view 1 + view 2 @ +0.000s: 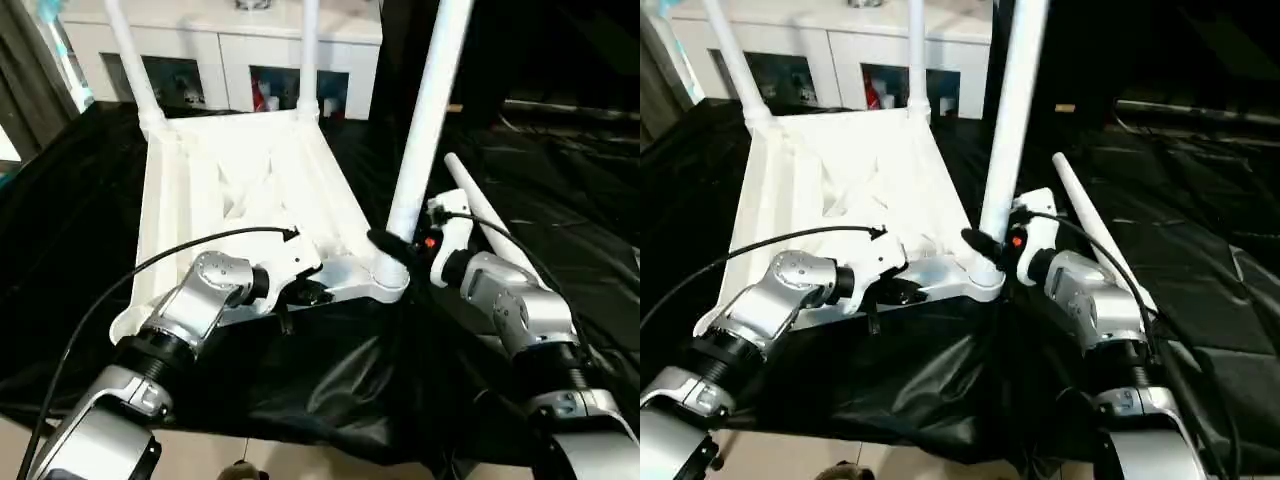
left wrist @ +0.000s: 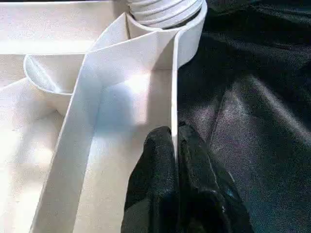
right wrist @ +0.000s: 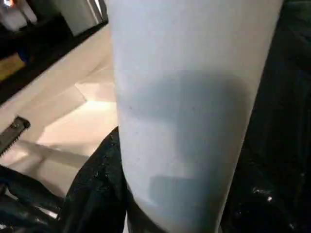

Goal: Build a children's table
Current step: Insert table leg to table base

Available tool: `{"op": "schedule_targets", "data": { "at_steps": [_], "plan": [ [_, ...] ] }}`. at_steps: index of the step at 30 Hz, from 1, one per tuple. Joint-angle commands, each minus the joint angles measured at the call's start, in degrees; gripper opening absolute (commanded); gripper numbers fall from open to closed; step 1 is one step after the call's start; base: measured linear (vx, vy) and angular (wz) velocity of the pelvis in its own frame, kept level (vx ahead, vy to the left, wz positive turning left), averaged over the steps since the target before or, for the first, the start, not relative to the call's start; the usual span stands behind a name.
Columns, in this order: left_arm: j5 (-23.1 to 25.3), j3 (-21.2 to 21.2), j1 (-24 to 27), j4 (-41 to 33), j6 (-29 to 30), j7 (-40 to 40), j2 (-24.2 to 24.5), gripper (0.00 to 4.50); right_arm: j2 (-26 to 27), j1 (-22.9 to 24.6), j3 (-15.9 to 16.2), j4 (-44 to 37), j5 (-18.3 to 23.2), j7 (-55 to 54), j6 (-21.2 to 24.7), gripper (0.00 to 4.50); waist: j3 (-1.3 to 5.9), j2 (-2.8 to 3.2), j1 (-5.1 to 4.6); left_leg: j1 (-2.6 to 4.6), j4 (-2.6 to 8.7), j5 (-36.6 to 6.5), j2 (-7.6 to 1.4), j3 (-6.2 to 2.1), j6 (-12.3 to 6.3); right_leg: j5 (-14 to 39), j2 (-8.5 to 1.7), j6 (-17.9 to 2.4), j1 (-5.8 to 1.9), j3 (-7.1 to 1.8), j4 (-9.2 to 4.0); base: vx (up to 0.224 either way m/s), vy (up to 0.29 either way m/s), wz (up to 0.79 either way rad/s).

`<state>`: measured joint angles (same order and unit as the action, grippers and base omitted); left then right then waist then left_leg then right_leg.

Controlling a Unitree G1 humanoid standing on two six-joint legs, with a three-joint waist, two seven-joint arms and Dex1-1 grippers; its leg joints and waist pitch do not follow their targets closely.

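My left pincer [image 2: 175,145] pinches the near rim of the upturned table top [image 1: 230,180] on the black-draped bench [image 1: 560,180], while my right pincer [image 1: 395,245] clasps the leg [image 1: 425,120] standing in the near corner socket [image 1: 385,275].

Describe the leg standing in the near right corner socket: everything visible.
The leg is a long, smooth white tube, plastic by its look, standing nearly upright in the round near-right corner socket of the upside-down table top; its upper end runs out of view. The right gripper is closed round it just above the socket.
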<state>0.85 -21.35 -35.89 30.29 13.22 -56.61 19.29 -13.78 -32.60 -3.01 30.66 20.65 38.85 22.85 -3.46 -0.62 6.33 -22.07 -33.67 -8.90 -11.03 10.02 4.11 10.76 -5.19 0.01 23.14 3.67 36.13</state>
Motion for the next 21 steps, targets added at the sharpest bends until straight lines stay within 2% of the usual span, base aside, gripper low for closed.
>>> {"op": "schedule_targets", "data": {
  "at_steps": [1,3,4,6,8,9,11,12,13,14,16,17,20,21],
  "plan": [
    [-0.8,2.8,-0.8,0.1,-1.3,1.2,0.7,0.00,0.1,1.2,-1.9,2.0,0.8,0.0,-0.6,1.91,4.35,-0.84,0.79,0.76,3.75,-11.1,-1.72,-0.38,-1.13,11.9,-3.56,-11.4,-2.87,-2.17,-4.45,0.000,0.000,0.00],
    [-0.7,2.9,-0.8,0.0,-1.3,1.3,0.7,0.00,0.2,1.7,-2.3,2.2,1.1,0.3,-0.8,1.91,4.35,-0.86,0.87,0.80,3.73,-11.2,-1.76,-0.34,-1.25,11.6,-3.63,-11.6,-2.85,-2.18,-4.49,0.000,0.000,0.00],
    [-0.7,2.9,-0.7,0.0,-1.3,1.3,0.7,0.00,0.5,3.3,-3.3,2.8,1.9,0.5,-1.3,1.91,4.34,-0.60,0.93,0.79,3.76,-11.4,-1.76,-0.37,-1.24,11.6,-3.61,-11.6,-2.84,-2.17,-4.49,0.000,0.000,0.00],
    [-0.6,3.0,-0.8,0.0,-1.3,1.3,0.8,0.00,1.2,5.2,-4.4,3.4,2.6,0.4,-2.4,1.91,4.34,-0.80,0.93,0.74,3.77,-11.7,-1.74,-0.35,-1.25,11.8,-3.62,-11.6,-2.86,-2.17,-4.55,0.000,0.000,0.00],
    [-0.6,3.0,-0.9,0.1,-1.5,1.3,0.8,0.00,2.0,6.8,-5.0,3.6,3.1,0.1,-3.4,1.91,4.37,-0.19,1.05,0.79,3.84,-12.1,-1.82,-0.47,-1.06,11.8,-3.68,-11.7,-2.80,-2.16,-4.54,0.000,0.000,0.00],
    [-0.5,3.0,-0.9,0.1,-1.5,1.3,0.9,0.00,2.3,7.3,-5.2,3.6,3.3,0.1,-3.7,1.91,4.33,-0.41,0.94,0.77,3.92,-12.7,-1.81,-0.47,-1.03,12.1,-3.63,-11.8,-2.82,-2.14,-4.62,0.000,0.000,0.00],
    [-0.5,3.1,-1.2,0.5,-1.7,1.3,0.9,0.00,3.0,8.9,-5.6,3.4,3.5,0.0,-4.6,1.91,4.25,0.02,1.05,0.79,4.01,-13.4,-1.80,-0.52,-0.75,12.7,-3.63,-11.7,-2.73,-2.15,-4.77,0.000,0.000,0.00],
    [-0.4,3.1,-1.3,0.6,-1.7,1.4,0.9,0.00,3.2,9.4,-5.6,3.3,3.4,0.1,-5.0,1.91,4.29,-0.07,1.00,0.89,4.05,-13.8,-1.82,-0.53,-0.62,13.0,-3.60,-11.6,-2.72,-2.13,-4.80,0.000,0.000,0.00],
    [-0.4,3.1,-1.6,0.9,-1.9,1.4,0.9,0.00,3.5,10.7,-5.3,2.9,3.2,0.3,-6.5,1.91,4.27,0.12,1.07,0.91,4.12,-14.8,-1.83,-0.62,-0.38,13.8,-3.68,-11.5,-2.72,-2.15,-4.88,0.000,0.000,0.00],
    [-0.3,3.1,-1.7,1.1,-1.9,1.4,0.9,0.00,3.6,11.2,-5.1,2.8,2.9,0.4,-7.3,1.91,4.26,0.01,1.03,0.90,4.15,-15.0,-1.83,-0.61,-0.36,14.0,-3.66,-11.4,-2.73,-2.14,-4.96,0.000,0.000,0.00],
    [-0.2,3.2,-2.0,1.5,-2.1,1.4,1.0,0.00,3.6,12.2,-3.8,2.3,1.3,0.7,-9.7,1.91,4.24,0.37,1.08,0.94,4.22,-15.7,-1.81,-0.72,-0.12,14.6,-3.64,-11.3,-2.70,-2.15,-5.00,0.000,0.000,0.00],
    [-0.2,3.2,-2.0,1.5,-2.1,1.4,1.0,0.00,3.6,12.2,-3.8,2.3,1.3,0.7,-9.7,1.91,4.21,0.31,1.05,0.91,4.26,-15.9,-1.83,-0.69,-0.08,14.9,-3.61,-11.2,-2.66,-2.16,-5.09,0.000,0.000,0.00],
    [0.0,3.1,-2.3,2.0,-2.4,1.4,1.0,0.00,2.7,14.0,0.0,0.0,-2.4,1.8,-12.9,1.91,4.13,0.46,0.97,0.99,4.41,-17.2,-1.85,-0.80,0.30,16.2,-3.55,-10.8,-2.61,-2.12,-5.24,0.000,0.000,0.00],
    [0.2,3.0,-2.4,2.3,-2.7,1.4,1.0,0.00,2.3,14.3,0.9,-1.1,-3.3,2.0,-13.2,1.91,4.11,0.34,0.94,0.99,4.43,-17.5,-1.81,-0.79,0.33,16.8,-3.57,-10.5,-2.62,-2.17,-5.33,0.000,0.000,0.00]
  ]
}}
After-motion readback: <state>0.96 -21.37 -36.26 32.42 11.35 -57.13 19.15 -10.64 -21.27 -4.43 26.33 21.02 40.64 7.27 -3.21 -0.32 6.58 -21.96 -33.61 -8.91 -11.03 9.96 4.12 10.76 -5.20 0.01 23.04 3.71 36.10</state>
